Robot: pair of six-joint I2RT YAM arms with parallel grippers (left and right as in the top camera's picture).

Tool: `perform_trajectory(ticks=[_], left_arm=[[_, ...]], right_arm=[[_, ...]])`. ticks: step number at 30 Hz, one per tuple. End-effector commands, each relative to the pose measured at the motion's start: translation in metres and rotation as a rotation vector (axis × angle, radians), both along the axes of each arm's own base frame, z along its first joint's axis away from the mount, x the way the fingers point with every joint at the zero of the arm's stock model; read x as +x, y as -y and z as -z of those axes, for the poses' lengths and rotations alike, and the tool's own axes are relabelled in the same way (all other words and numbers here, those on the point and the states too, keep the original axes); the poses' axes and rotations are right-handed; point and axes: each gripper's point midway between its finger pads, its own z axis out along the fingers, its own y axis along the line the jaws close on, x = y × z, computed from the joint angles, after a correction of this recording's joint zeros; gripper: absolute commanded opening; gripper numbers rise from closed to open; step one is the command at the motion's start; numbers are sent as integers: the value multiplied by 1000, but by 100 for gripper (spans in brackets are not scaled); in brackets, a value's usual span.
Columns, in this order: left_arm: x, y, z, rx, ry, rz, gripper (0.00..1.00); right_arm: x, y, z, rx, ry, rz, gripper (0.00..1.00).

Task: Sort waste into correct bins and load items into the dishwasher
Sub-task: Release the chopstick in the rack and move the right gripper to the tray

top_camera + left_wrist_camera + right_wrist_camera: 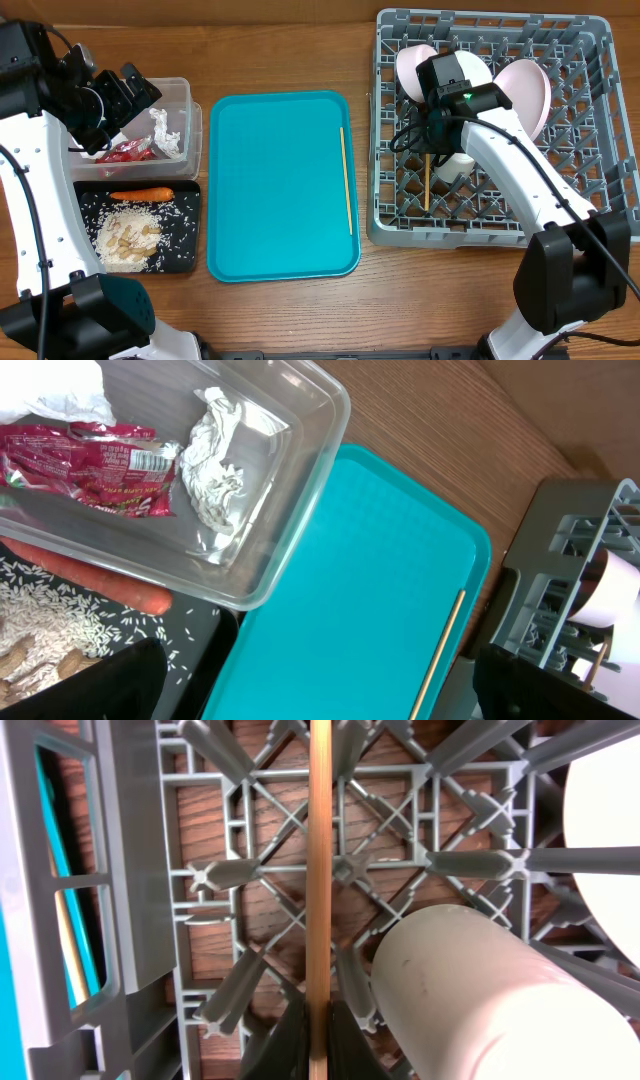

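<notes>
My right gripper (319,1040) is shut on a wooden chopstick (319,870) inside the grey dishwasher rack (600,180); overhead, that chopstick (427,182) lies along the rack's left part beside a white cup (490,1000). A pale pink plate stands among the pegs. A second chopstick (346,180) lies at the teal tray's right edge. My left gripper (320,695) hangs open over the clear tub (185,95), which holds a red wrapper (90,470), crumpled foil (215,475) and tissue (60,395). The black tray (190,262) holds the carrot piece (140,194), rice and beige scraps (128,238).
The teal serving tray (280,190) lies between the bins and the rack. Bare wooden table runs along the front and back edges. Both arm bases stand at the near corners.
</notes>
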Motion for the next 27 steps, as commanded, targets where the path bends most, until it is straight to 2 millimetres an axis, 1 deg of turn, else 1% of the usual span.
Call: perform_trajectory(ticks=[1,8,9,11,15,16,17,21,23,24,26,27], left_arm=[[0,0,-15,13,35,-13,100],[0,0,-15,13,35,-13,100],[0,-1,-15,14,36,-13,100],[0,0,-15,13,35,-13,100],[0,0,-15,13,35,-13,100],[0,0,-15,13,35,-13,100],[0,0,-15,13,35,-13,100],[0,0,-15,13,35,-13,100],[0,0,-15,13,35,-13,100],[0,0,-15,13,35,-13,100],[0,0,-15,13,35,-13,100],[0,0,-15,13,35,-13,100]], right_arm=[[-1,-8,-9,38,19,-21,4],[-1,-8,-9,41,18,-22,5],[-1,-8,-9,41,18,-22,8],[-1,-8,-9,41,18,-22,18],[-1,-8,-9,41,18,-22,30],[-1,-8,-9,41,20,-21,40],[0,-8,-9,42,24,-21,45],[6,-10,-12,48,50,-21,45],[11,-12,-18,57,71,-23,45],[13,-14,-23,71,78,-27,45],[15,-28,-33,141,84,-52,45],[16,-51,-46,267,84,-95,45]])
